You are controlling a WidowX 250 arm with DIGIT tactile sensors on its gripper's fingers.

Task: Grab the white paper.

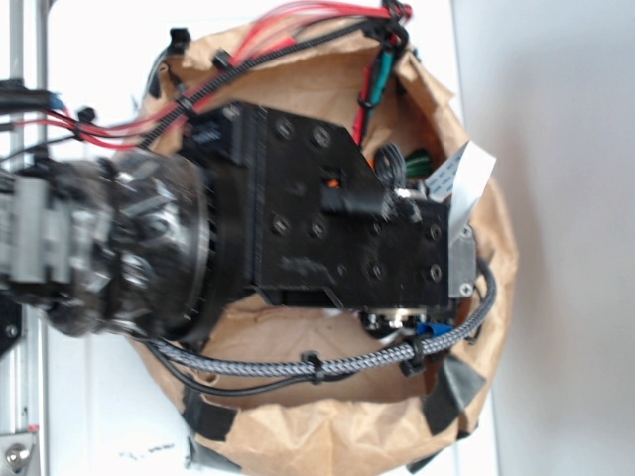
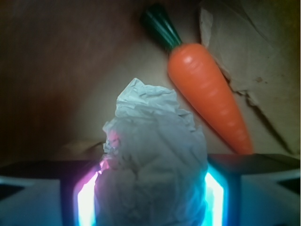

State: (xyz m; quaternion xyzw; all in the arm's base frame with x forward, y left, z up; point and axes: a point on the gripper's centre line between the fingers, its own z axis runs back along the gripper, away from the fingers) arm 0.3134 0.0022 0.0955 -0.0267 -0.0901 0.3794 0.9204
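Inside a big crumpled brown paper bag point(image 1: 327, 436) on a pale table. Closest up, glowing fingers point(image 2: 84, 200) either side of one lumpy wrinkled ball of white paper point(image 2: 153, 165), gripper point(image 2: 149, 197) apparently squeezed onto it, pads touching both flanks, looks ready for lifting. Just behind, one orange plastic toy carrot point(image 2: 209, 96) with green top, lying apart from the ball, leaning against the bag wall.
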